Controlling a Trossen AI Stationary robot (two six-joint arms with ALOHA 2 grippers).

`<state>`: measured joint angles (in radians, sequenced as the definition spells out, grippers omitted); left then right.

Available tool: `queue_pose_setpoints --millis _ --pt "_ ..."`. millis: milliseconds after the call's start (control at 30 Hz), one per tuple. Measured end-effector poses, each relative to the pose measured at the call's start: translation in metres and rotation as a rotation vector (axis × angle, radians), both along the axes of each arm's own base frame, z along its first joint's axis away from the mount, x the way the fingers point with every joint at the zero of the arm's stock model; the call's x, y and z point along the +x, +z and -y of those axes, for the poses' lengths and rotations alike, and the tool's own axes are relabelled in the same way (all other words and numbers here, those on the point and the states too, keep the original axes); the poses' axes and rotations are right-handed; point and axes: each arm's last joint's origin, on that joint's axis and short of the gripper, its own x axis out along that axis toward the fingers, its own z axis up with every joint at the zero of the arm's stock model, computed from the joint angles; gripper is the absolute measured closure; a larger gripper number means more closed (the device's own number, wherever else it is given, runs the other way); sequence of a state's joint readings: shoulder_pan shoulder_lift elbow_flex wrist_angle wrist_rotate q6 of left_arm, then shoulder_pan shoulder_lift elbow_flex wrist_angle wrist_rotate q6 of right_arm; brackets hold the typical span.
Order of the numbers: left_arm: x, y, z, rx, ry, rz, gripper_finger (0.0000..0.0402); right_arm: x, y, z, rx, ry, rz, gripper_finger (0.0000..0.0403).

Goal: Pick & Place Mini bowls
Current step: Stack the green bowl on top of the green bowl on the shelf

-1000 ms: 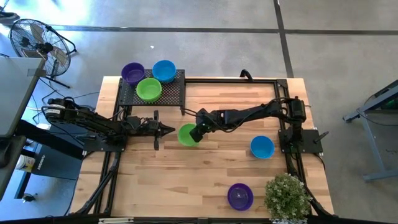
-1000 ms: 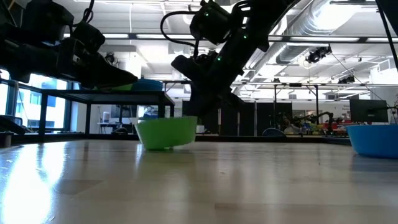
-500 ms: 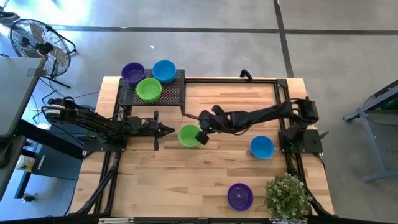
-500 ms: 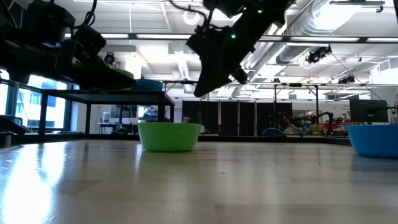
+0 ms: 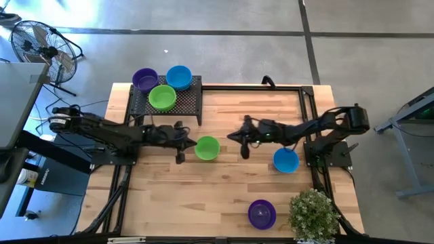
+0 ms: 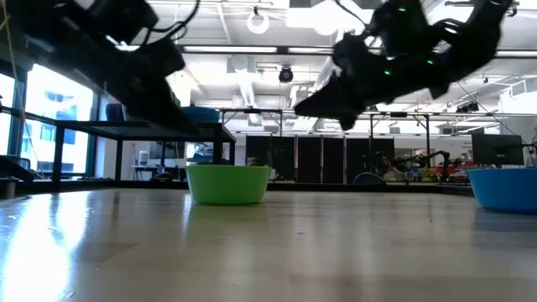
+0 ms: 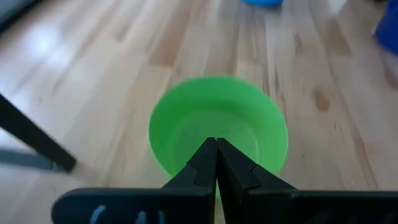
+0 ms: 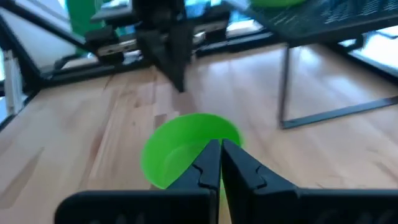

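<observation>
A green mini bowl [image 5: 207, 148] sits upright on its base mid-table, also seen in the low view [image 6: 228, 183]. My left gripper [image 5: 192, 142] is shut and hovers just left of and above the bowl; in the left wrist view the gripper [image 7: 216, 142] points over the bowl's hollow [image 7: 219, 121]. My right gripper [image 5: 231, 136] is shut too, raised off the table a little to the bowl's right; its wrist view shows the gripper [image 8: 221, 144] facing the bowl [image 8: 186, 149]. A blue bowl [image 5: 285, 160] and a purple bowl [image 5: 262, 213] rest on the table.
A black mesh rack [image 5: 186, 102] at the far left corner carries a purple bowl [image 5: 144, 79], a green bowl [image 5: 163, 97] and a blue bowl [image 5: 179, 76]. A potted plant [image 5: 313, 213] stands at the near right corner. Bare wood lies along the near left side.
My right gripper has left the green bowl's rim, risen and drawn back toward the table's right edge. The bowl, tilted under it a second ago, now sits flat on the table. My left gripper has moved right, toward the bowl.
</observation>
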<state>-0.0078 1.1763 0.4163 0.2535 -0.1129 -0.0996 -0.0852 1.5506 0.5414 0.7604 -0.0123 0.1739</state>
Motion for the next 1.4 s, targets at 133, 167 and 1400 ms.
queue_pose_setpoints --millis 133,167,1400 --pt "0.004 0.011 0.001 -0.042 -0.003 -0.132 0.0399 -0.025 -0.006 0.002 -0.014 -0.043 0.054 0.0401" --pt "0.005 0.013 0.001 -0.057 -0.001 -0.155 0.0396 -0.030 -0.007 0.002 -0.017 -0.053 0.065 0.0401" --pt "0.102 -0.014 0.035 0.025 -0.071 -0.629 0.0342 -0.054 -0.017 0.000 -0.065 -0.068 0.093 0.0401"
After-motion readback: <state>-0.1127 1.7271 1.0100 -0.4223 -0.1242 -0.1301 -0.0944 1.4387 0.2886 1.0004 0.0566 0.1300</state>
